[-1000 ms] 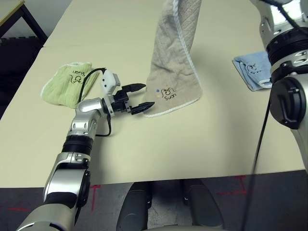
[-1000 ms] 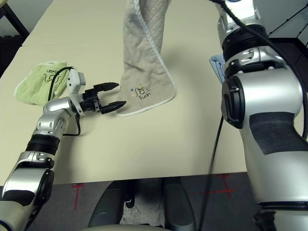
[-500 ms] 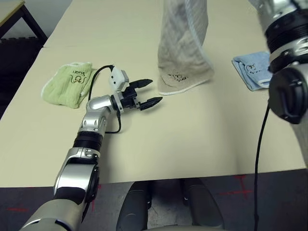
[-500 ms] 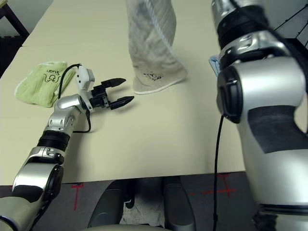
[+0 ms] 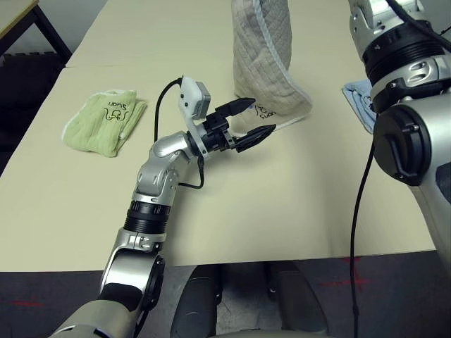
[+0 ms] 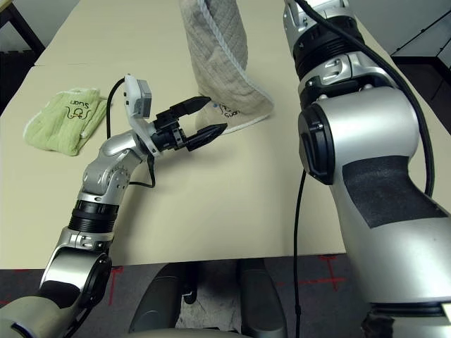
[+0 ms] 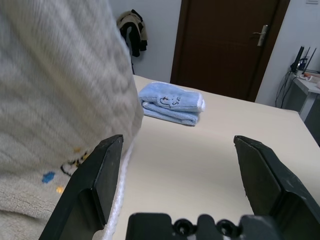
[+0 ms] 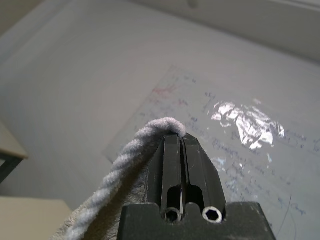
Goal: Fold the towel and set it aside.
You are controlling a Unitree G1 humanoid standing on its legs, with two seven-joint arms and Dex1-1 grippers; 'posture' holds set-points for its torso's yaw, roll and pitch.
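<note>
— What do you get from the head views?

— The towel (image 5: 268,63) hangs from above, its top cut off by the frame, and its lower end with the logo hangs free above the table (image 5: 282,204) toward the far side. The left gripper (image 5: 249,121), jaws wide apart and holding nothing, reaches forward on an extended arm with its tips just beside that trimmed lower edge. A green towel (image 5: 104,122) lies folded near the table's left edge. The right arm rises steeply and covers most of the blue towel (image 5: 358,98) near the right edge.

— And the left wrist view?

— There the blue towel (image 7: 171,102) shows whole, folded on the table. The beige cloth sits close against one finger (image 7: 92,182); I can't tell whether they touch.

— The right wrist view?

— The right gripper (image 8: 181,150) points partly upward, fingers pressed together, pinching the towel's corded edge. The cloth below is mostly hidden.
</note>
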